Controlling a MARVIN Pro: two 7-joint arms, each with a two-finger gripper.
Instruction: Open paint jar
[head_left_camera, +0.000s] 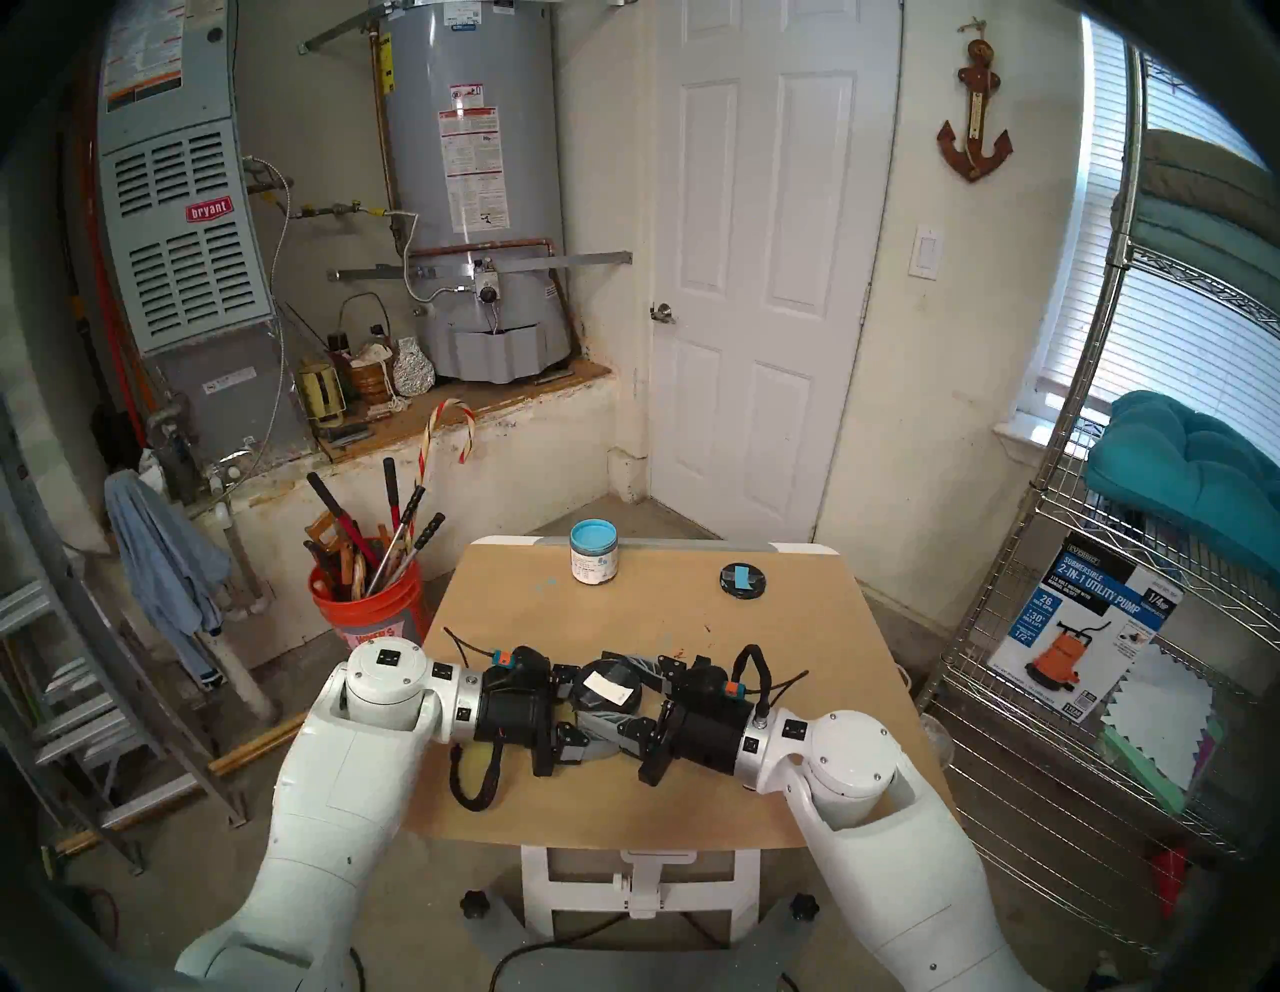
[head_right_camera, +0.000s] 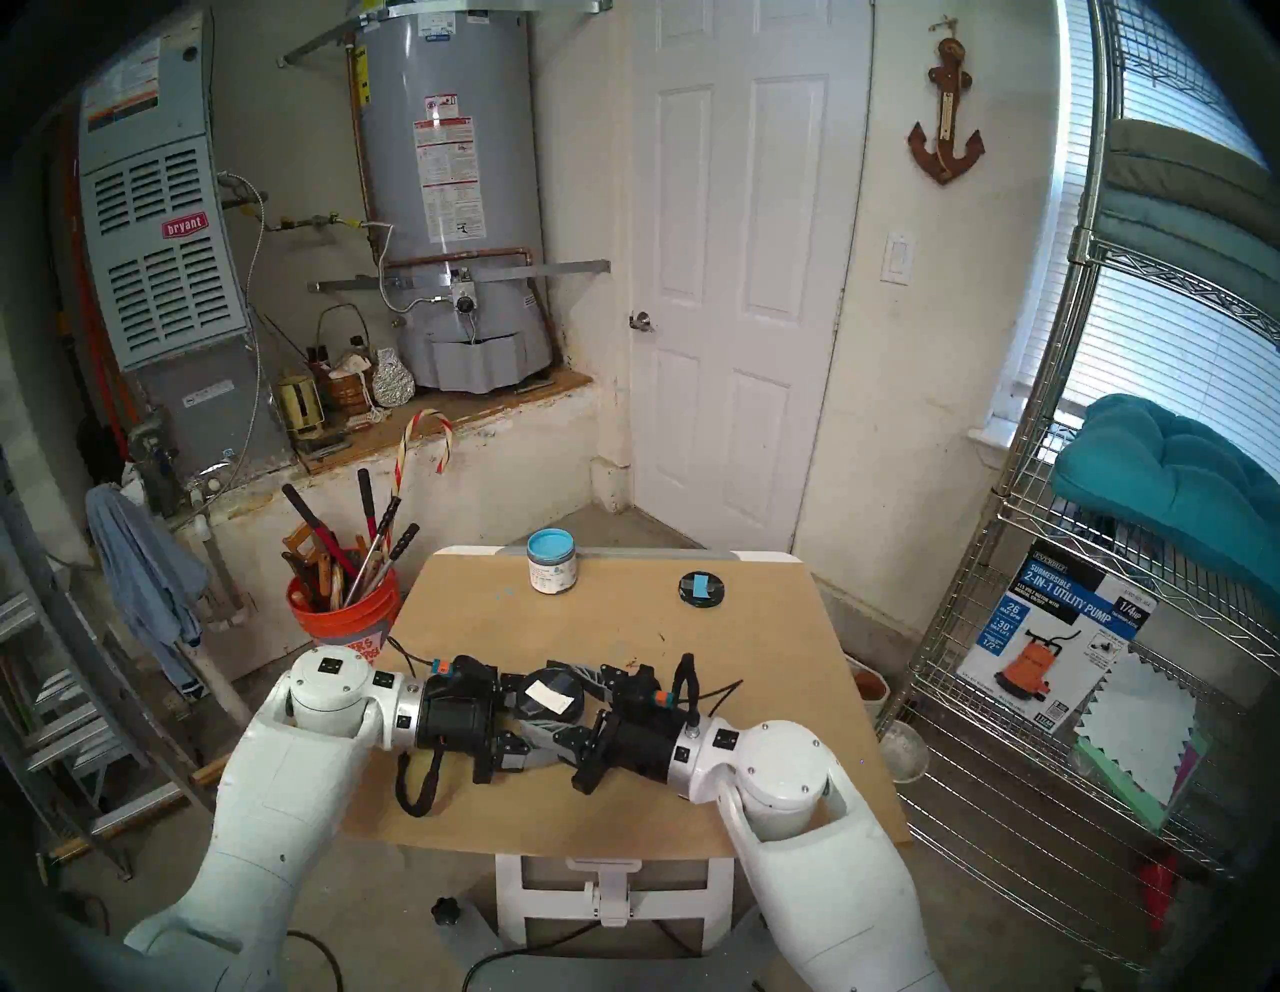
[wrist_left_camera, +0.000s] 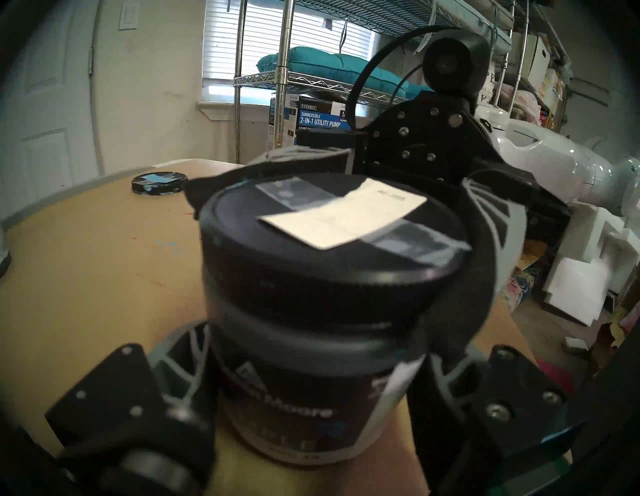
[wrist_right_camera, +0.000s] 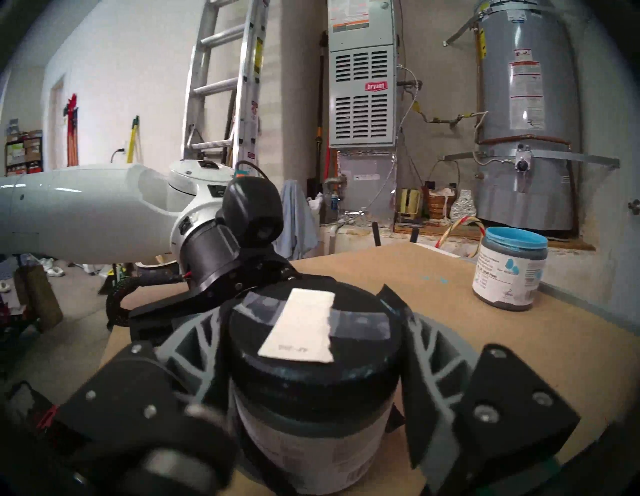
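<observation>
The paint jar (wrist_left_camera: 287, 415) stands upright near the middle of the table, with a white printed label and a black screw lid (head_left_camera: 609, 686) carrying a white tape strip. My left gripper (head_left_camera: 589, 701) comes in from the left and is shut on the jar's body below the lid; in the left wrist view its grey fingers (wrist_left_camera: 180, 353) press the jar's sides. My right gripper (wrist_right_camera: 311, 346) comes in from the right and is shut on the lid (wrist_right_camera: 311, 367), one finger (wrist_right_camera: 426, 346) against each side. The paint inside is hidden.
At the table's far edge stands an open jar of light-blue paint (head_left_camera: 593, 561), with a black lid with blue tape (head_left_camera: 742, 579) lying to its right. An orange bucket of tools (head_left_camera: 367, 603) stands left of the table (head_left_camera: 623, 796), and a wire shelf (head_left_camera: 1073, 693) right of it.
</observation>
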